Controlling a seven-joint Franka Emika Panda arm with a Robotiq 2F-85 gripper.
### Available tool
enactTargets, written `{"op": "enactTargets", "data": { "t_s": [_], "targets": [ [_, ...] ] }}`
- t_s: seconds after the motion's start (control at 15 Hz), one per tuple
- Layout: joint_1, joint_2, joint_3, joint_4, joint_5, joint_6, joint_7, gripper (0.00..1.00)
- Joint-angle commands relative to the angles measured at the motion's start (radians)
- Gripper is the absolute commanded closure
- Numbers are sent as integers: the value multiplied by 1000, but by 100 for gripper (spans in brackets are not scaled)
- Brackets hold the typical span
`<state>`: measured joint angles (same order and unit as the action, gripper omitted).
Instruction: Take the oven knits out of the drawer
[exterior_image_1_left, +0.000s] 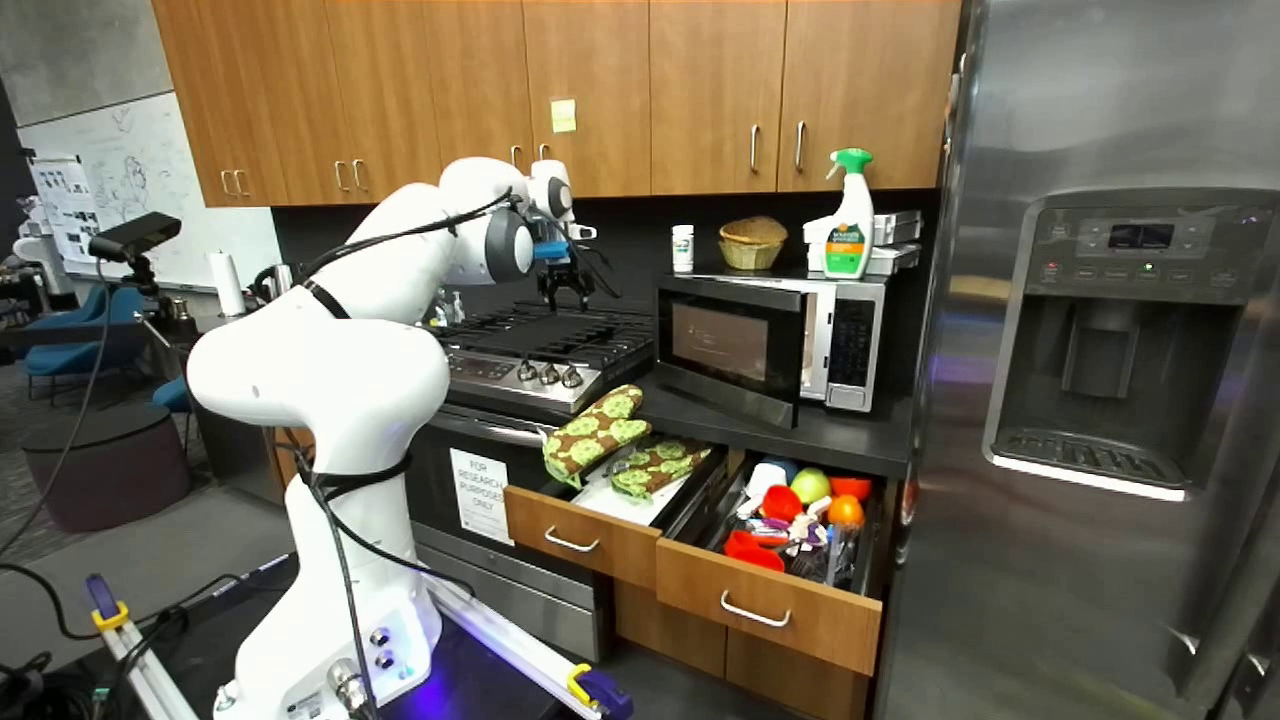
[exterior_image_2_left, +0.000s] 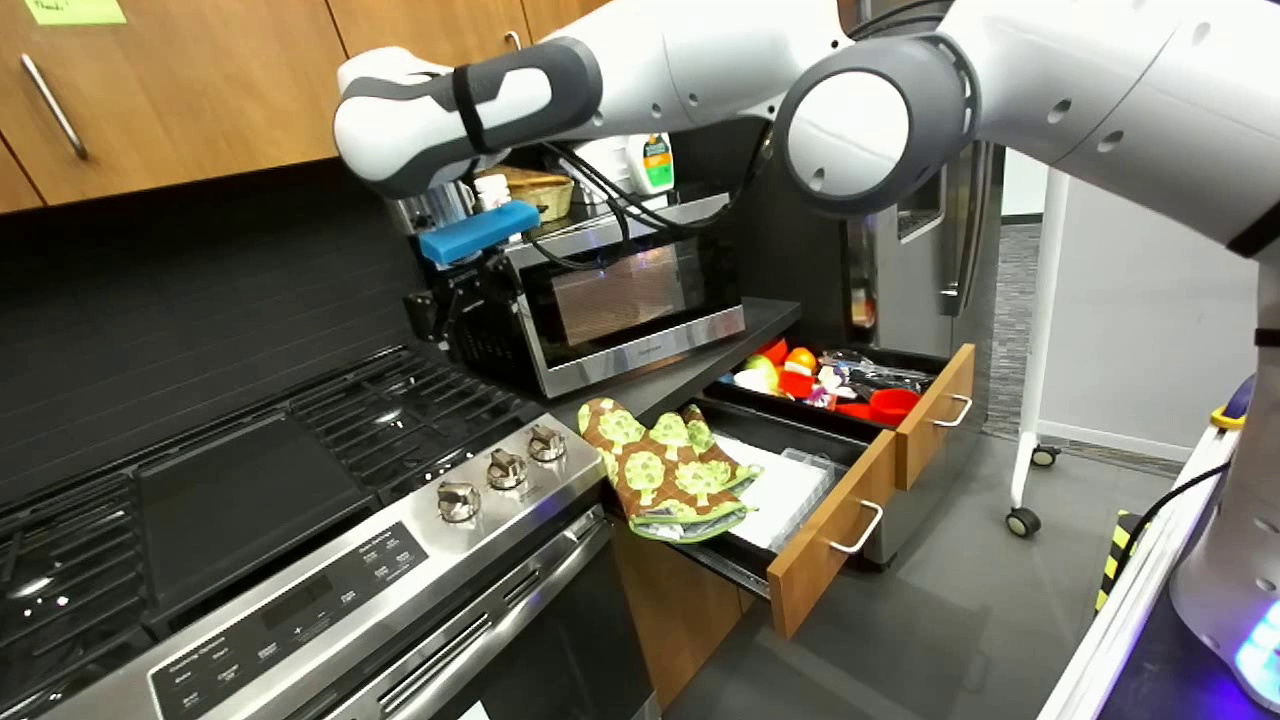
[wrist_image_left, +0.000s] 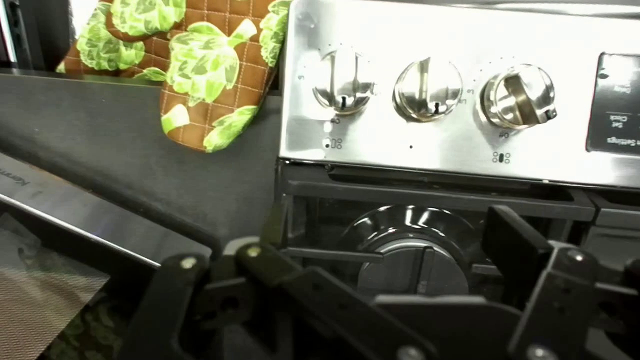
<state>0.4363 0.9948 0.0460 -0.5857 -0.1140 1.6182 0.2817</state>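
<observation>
Two brown quilted oven mitts with green artichoke print are the oven knits. One mitt (exterior_image_1_left: 597, 440) lies across the side edge of the open wooden drawer (exterior_image_1_left: 600, 530), its tip on the counter; it also shows in an exterior view (exterior_image_2_left: 660, 475) and in the wrist view (wrist_image_left: 210, 65). The other mitt (exterior_image_1_left: 660, 468) lies on white sheets inside the drawer, partly hidden behind the first in an exterior view. The drawer front also shows there (exterior_image_2_left: 835, 535). My gripper (exterior_image_1_left: 565, 292) is open with nothing between its fingers, above the stove; it also shows in the wrist view (wrist_image_left: 392, 232).
The stove (exterior_image_2_left: 250, 480) with grates and knobs (wrist_image_left: 427, 90) is below my gripper. A microwave (exterior_image_1_left: 730, 335) with its door ajar stands on the counter. A second open drawer (exterior_image_1_left: 765, 605) holds toy food and utensils. Wall cabinets (exterior_image_1_left: 590, 80) hang above.
</observation>
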Motion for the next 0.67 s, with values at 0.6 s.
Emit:
{"op": "enactTargets", "data": {
  "t_s": [0.6],
  "targets": [
    [-65,-75,-61,26,-8,-274,16,0]
  ]
}}
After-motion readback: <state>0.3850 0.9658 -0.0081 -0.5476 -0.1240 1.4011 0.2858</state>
